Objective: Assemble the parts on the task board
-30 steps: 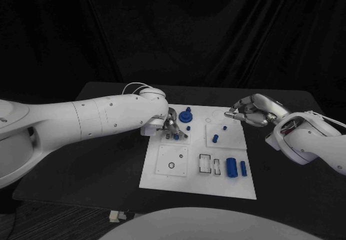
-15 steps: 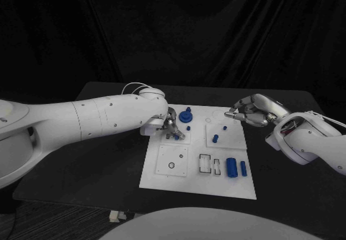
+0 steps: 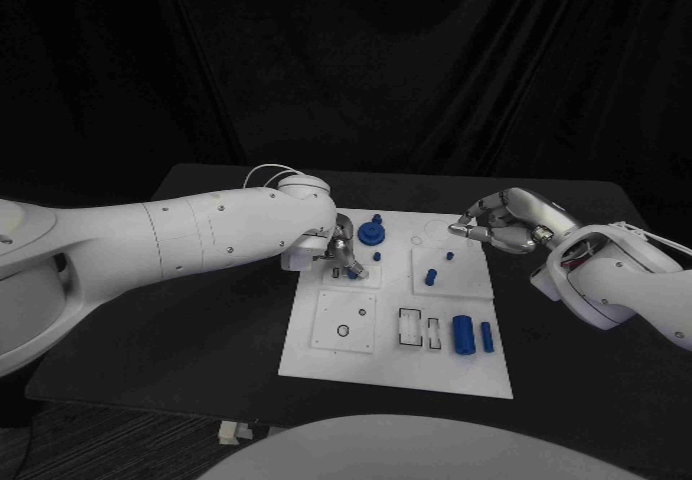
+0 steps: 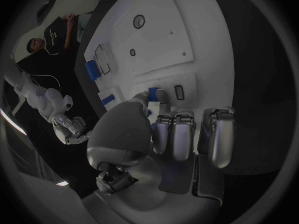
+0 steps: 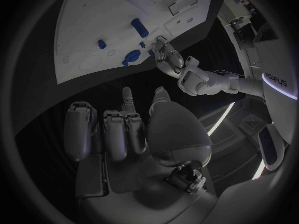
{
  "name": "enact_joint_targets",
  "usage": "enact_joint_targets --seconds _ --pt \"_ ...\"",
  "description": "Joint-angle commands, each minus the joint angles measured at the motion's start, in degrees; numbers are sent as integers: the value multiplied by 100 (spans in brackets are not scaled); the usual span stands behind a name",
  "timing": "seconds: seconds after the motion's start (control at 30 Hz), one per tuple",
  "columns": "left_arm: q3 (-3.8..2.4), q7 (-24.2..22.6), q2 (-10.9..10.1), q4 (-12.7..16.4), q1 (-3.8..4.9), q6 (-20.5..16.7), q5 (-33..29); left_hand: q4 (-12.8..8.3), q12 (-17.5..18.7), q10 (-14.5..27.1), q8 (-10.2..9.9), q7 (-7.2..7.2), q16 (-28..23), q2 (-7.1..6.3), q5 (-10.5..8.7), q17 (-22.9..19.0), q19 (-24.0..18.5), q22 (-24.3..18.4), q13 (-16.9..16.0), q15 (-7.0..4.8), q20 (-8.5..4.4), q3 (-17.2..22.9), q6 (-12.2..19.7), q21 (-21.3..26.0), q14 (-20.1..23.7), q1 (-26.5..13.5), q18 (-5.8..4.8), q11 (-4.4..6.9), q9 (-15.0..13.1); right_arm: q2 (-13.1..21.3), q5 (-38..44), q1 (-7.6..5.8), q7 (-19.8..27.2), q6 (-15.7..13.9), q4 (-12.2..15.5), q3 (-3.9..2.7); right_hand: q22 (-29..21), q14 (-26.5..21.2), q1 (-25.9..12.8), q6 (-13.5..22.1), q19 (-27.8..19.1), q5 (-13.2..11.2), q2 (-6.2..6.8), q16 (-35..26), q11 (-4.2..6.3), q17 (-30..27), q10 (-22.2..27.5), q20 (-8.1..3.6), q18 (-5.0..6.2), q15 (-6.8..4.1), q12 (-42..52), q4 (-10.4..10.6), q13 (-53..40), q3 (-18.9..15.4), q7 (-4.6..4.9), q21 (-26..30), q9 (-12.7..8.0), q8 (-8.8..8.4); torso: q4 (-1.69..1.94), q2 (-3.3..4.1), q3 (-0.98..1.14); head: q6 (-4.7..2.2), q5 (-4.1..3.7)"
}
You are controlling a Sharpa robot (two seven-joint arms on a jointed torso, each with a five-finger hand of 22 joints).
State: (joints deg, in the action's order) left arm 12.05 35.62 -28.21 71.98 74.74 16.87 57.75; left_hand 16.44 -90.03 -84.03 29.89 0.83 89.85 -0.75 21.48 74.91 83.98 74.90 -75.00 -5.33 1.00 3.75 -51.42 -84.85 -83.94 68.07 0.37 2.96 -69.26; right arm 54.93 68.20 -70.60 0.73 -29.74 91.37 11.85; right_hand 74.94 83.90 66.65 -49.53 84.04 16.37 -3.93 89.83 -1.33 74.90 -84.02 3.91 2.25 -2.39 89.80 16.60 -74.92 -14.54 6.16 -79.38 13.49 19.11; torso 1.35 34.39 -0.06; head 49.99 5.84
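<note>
1. On the black table [image 3: 216, 330] we see the white task board [image 3: 397, 345] lying flat in the middle, with both arms reaching in over its far half
2. We see the left hand [image 3: 339, 252] low over the board's far left plate, its fingertips down at a small blue part [image 3: 353, 272]; in the left wrist view the thumb and a finger [image 4: 163, 95] meet at that blue piece, so we read it as pinched, though the contact is partly hidden
3. We find the right hand [image 3: 505, 222] raised over the board's far right corner, fingers curled inward with nothing visible in them
4. We note a blue round part [image 3: 372, 235] standing just beside the left hand, two small blue pegs [image 3: 440, 268] on the far right plate, and two blue cylinders [image 3: 472, 336] lying side by side near the board's right edge
5. We see two narrow rectangular slots [image 3: 420, 328] left of the cylinders and a small ring [image 3: 343, 331] on the near left plate
</note>
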Motion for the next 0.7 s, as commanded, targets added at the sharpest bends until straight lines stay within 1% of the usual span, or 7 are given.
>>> enact_joint_targets --seconds 0.03,0.1,0.2,0.23,0.33,0.5,0.7 --pt "14 -130 25 -4 -18 -44 -4 2 3 -597 -277 37 15 -17 64 1509 296 1319 -1500 16 29 87 -69 25 -606 62 99 -38 247 -1 32 16 -80 30 0 -4 1136 599 -17 -12 39 -8 -27 -4 -35 1461 -598 29 52 29 20 11 -1508 -38 -3 14 -8 -28 1 0 0 1 3" --pt "14 -146 26 -6 -18 -63 -4 -5 3 -597 -454 54 15 -30 199 1509 292 1320 -1500 25 42 166 -99 37 -606 119 101 -52 421 -2 32 17 -80 33 -2 -4 1136 599 -17 -12 39 -8 -27 -4 -35 1461 -598 29 52 29 20 11 -1508 -38 -3 14 -8 -28 1 0 0 1 1" --pt "14 -178 20 -1 -18 -116 -4 -17 3 -597 -561 56 15 -49 359 1509 295 1324 -1500 32 47 255 -165 37 -606 193 101 -55 544 -4 32 19 -83 39 -7 -4 1136 599 -17 -12 39 -8 -27 -4 -35 1461 -598 29 52 29 20 11 -1508 -38 -3 14 -8 -28 -1 2 0 1 7" --pt "14 -190 16 3 -18 -144 -4 -19 3 -597 -574 54 15 -53 395 1509 294 1324 -1500 30 48 275 -182 39 -606 210 101 -54 562 -5 32 19 -84 40 -9 -4 1136 599 -17 -12 39 -8 -27 -4 -35 1461 -598 29 52 29 20 11 -1508 -38 -3 14 -8 -28 -1 2 -1 1 8" --pt "14 -209 -3 24 -18 -223 -4 -91 3 -597 -607 31 15 -64 654 1509 301 1329 -1500 16 37 423 -243 32 -606 390 99 -34 612 -6 32 20 -85 42 -11 -4 1136 599 -17 -12 39 -8 -27 -4 -35 1461 -598 29 52 29 20 11 -1508 -38 -3 14 -8 -28 -1 0 -1 1 17" --pt "13 -218 -75 110 -18 -371 -4 -164 3 -597 -635 8 15 -101 871 1509 309 1333 -1500 -3 22 653 -304 25 -606 599 97 -12 654 1 32 21 -88 43 -9 -4 1133 600 -15 -7 34 -4 -31 -3 -36 1464 -598 29 55 29 20 8 -1508 -40 -2 25 -9 -31 2 0 0 1 0" --pt "12 -181 -211 277 -7 -502 -4 -190 3 -597 -649 0 15 -185 834 1509 321 1339 -1500 -15 10 844 -367 9 -606 679 92 -1 690 10 32 21 -92 43 -8 -4 1133 600 -15 -7 34 -4 -31 -3 -36 1464 -598 29 55 29 20 8 -1508 -40 -2 25 -9 -31 1 -2 1 1 1"
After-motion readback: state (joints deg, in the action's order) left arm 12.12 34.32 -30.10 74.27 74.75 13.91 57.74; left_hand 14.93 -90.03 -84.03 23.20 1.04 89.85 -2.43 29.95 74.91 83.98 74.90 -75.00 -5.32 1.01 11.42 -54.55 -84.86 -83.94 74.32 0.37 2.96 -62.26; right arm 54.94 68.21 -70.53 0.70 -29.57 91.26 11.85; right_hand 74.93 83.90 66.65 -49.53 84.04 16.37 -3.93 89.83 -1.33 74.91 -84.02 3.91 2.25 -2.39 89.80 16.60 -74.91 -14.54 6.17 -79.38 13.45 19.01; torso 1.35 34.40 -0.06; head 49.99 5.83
